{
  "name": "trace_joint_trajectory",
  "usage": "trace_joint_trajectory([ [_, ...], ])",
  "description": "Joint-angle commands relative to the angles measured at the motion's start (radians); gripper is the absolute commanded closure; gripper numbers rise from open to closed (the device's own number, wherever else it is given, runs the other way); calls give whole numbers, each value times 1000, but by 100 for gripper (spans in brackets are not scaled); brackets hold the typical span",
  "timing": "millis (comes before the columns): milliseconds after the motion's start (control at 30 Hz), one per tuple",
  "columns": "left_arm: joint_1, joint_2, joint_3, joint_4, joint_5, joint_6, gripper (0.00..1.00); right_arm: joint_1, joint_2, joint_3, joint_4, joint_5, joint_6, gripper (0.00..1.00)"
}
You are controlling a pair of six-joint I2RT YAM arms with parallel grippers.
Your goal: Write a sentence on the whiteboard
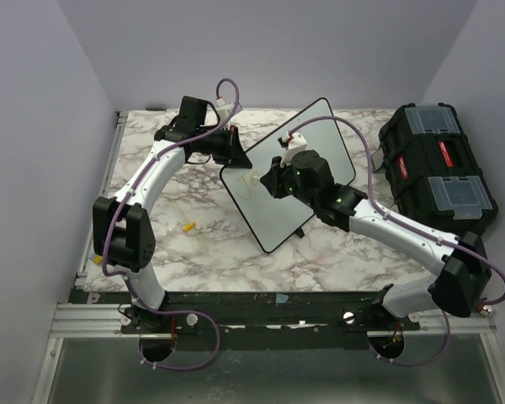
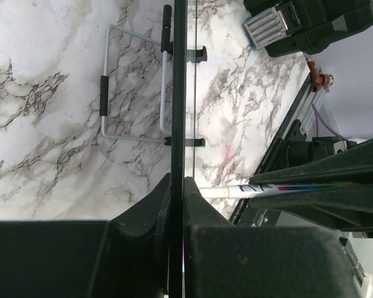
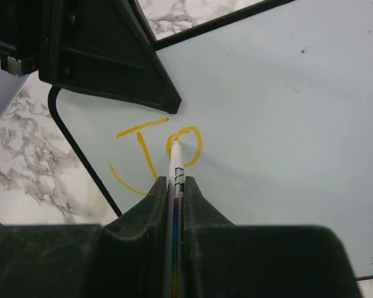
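Observation:
The whiteboard [image 1: 320, 143] stands tilted on the marble table, and it shows edge-on in the left wrist view [image 2: 178, 93]. My left gripper [image 1: 237, 156] [image 2: 178, 186] is shut on the board's left rim. My right gripper [image 1: 268, 180] [image 3: 175, 186] is shut on a white marker [image 3: 176, 171] with a rainbow barrel. The marker's tip touches the board at the letter "o". The sentence [image 3: 152, 152] reads "Jo" in yellow-orange near the board's left corner. In the left wrist view the marker [image 2: 248, 189] comes in from the right.
A black toolbox [image 1: 438, 168] with clear lids stands at the right. A small yellow piece [image 1: 188, 225] lies on the table left of the board. Behind the board a wire stand [image 2: 105, 93] with black grips lies flat. Walls close in on the left, the back and the right.

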Motion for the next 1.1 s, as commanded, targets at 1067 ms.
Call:
trace_joint_trajectory([
  [1067, -7, -55, 9, 48, -45, 25, 100, -24, -10, 16, 72, 114, -35, 99],
])
